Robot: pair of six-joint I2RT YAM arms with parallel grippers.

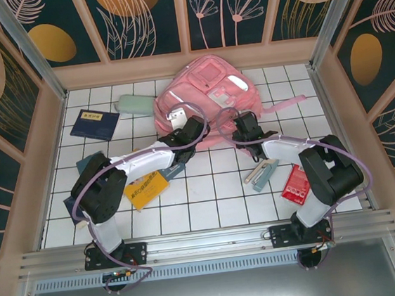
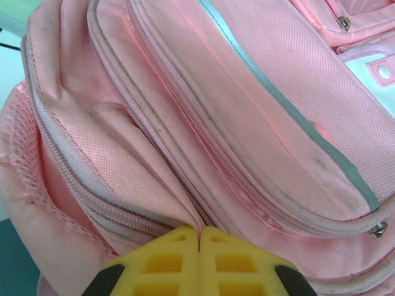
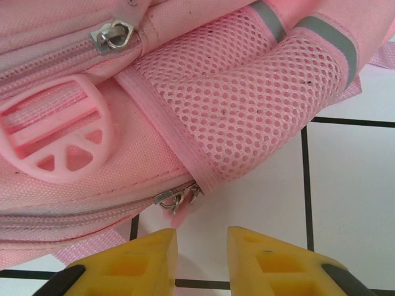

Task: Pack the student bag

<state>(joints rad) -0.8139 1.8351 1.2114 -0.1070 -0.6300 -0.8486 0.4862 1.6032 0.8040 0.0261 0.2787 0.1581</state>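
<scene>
White tiled tabletop (image 1: pixel 209 189), big pink fabric backpack (image 1: pixel 206 94) lying at the far middle. We reckon both arms crowd its near edge to work the zips. Left gripper (image 2: pixel 199 234) is pressed together at a seam fold. Right gripper (image 3: pixel 202 243) is spread, with small metal zipper pulls (image 3: pixel 176 198) just ahead. Wrist cams give us that; overhead gives layout.

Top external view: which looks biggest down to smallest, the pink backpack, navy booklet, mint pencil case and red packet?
1. pink backpack, by far
2. navy booklet
3. mint pencil case and red packet: about alike, so I would not rank them.
</scene>
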